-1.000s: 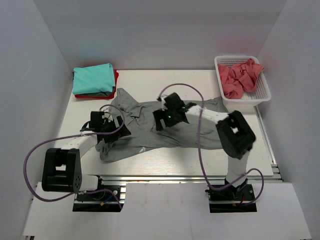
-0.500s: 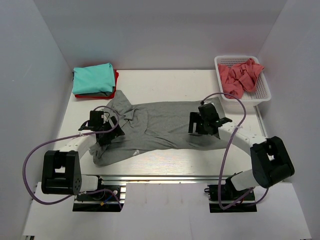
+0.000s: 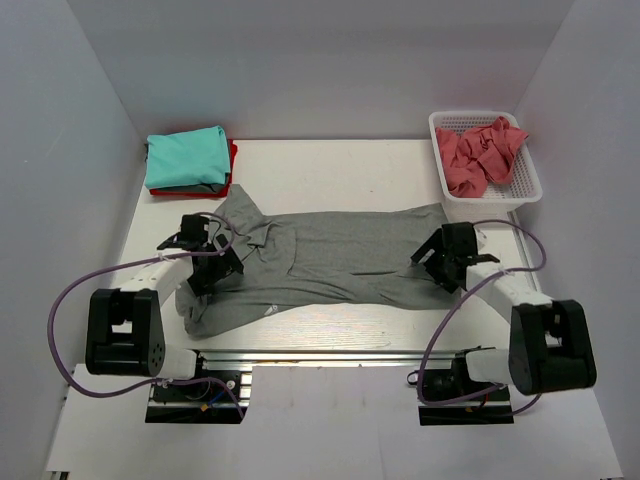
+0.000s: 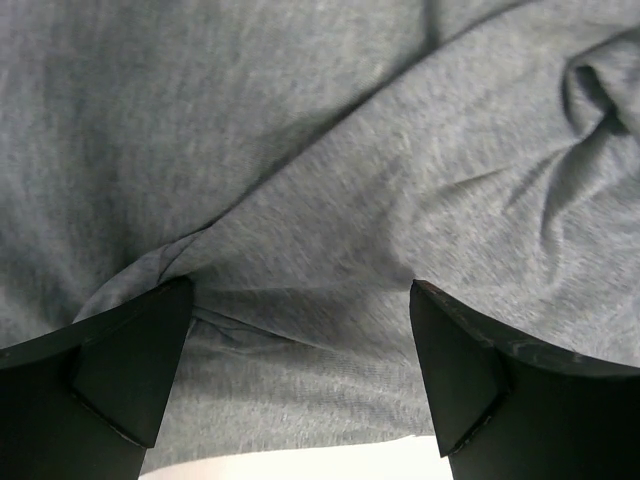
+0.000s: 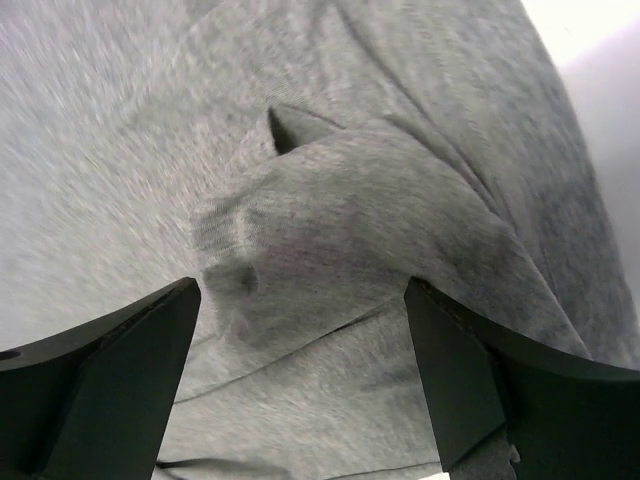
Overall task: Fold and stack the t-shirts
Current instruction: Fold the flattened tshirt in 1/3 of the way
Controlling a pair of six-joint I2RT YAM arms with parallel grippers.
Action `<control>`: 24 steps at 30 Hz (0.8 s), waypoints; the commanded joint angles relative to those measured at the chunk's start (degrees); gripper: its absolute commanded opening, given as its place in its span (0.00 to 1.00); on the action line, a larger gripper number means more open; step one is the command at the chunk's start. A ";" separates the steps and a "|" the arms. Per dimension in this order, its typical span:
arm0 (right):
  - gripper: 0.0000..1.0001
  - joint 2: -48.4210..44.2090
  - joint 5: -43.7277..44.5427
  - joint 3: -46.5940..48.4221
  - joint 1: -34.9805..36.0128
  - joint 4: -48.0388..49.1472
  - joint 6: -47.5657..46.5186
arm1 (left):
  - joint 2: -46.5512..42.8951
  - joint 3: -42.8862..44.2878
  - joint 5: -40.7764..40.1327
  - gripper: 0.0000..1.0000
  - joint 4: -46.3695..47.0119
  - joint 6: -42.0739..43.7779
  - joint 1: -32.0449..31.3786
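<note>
The left gripper (image 3: 207,258) sits low over the left end of a grey t-shirt (image 3: 330,262). In the left wrist view, its two fingers (image 4: 120,370) are spread wide and grip nothing. Creased grey cloth lies under and between them, with a soft ridge running across the gap.

The right gripper (image 3: 442,262) sits low over the same shirt's right end. Its fingers (image 5: 110,390) are also spread wide and hold nothing. A raised fold of grey cloth lies just ahead of the gap.

The grey shirt stretches sideways across the middle of the white table (image 3: 340,170), between the two grippers. A small white mark (image 3: 270,311) shows near its front edge.

At the back left corner, a folded teal t-shirt (image 3: 187,157) lies on a red one (image 3: 233,157). At the back right, a crumpled coral-pink t-shirt (image 3: 480,150) fills a white basket (image 3: 530,187).
</note>
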 commanded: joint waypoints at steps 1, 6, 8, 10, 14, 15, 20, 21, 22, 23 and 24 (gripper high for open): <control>0.90 -0.37 -2.39 -8.81 -1.80 -13.67 8.49 | -1.18 0.34 -2.90 1.00 -6.23 -1.46 0.33; 0.90 -6.69 -5.38 -6.89 -1.28 -14.29 0.63 | -5.49 -0.28 2.71 1.00 -6.94 -0.94 -0.19; 0.90 -8.55 -5.74 -3.12 -1.11 -11.93 -2.12 | -8.22 1.03 4.90 1.00 -4.75 -0.15 -0.73; 0.90 -9.17 -5.66 1.70 -0.75 -9.46 -8.72 | -9.54 2.70 5.62 1.00 -0.54 0.38 -0.73; 0.90 -7.50 -2.58 7.77 -0.31 -4.37 -16.01 | -10.07 7.97 5.10 1.00 8.43 2.05 -0.73; 0.90 -6.72 -1.79 8.49 -0.14 -2.44 -16.29 | -7.72 8.94 5.10 1.00 9.66 2.05 0.32; 0.90 -2.50 -2.22 14.63 -0.22 0.38 -18.92 | 8.36 23.67 0.68 1.00 9.32 5.47 0.33; 0.90 -2.05 -1.88 14.99 -0.22 0.91 -18.93 | 11.52 25.98 1.40 1.00 9.84 7.92 0.33; 0.90 -1.70 -2.74 15.78 -0.49 1.61 -19.27 | 14.60 28.09 3.32 1.00 9.85 8.64 0.33; 0.90 -0.39 -2.93 16.49 -0.31 1.71 -19.45 | 20.46 33.07 4.73 0.98 9.85 9.78 0.33; 0.90 -0.03 -3.10 16.93 -0.31 1.79 -19.71 | 23.13 35.47 5.70 0.95 9.85 11.88 0.33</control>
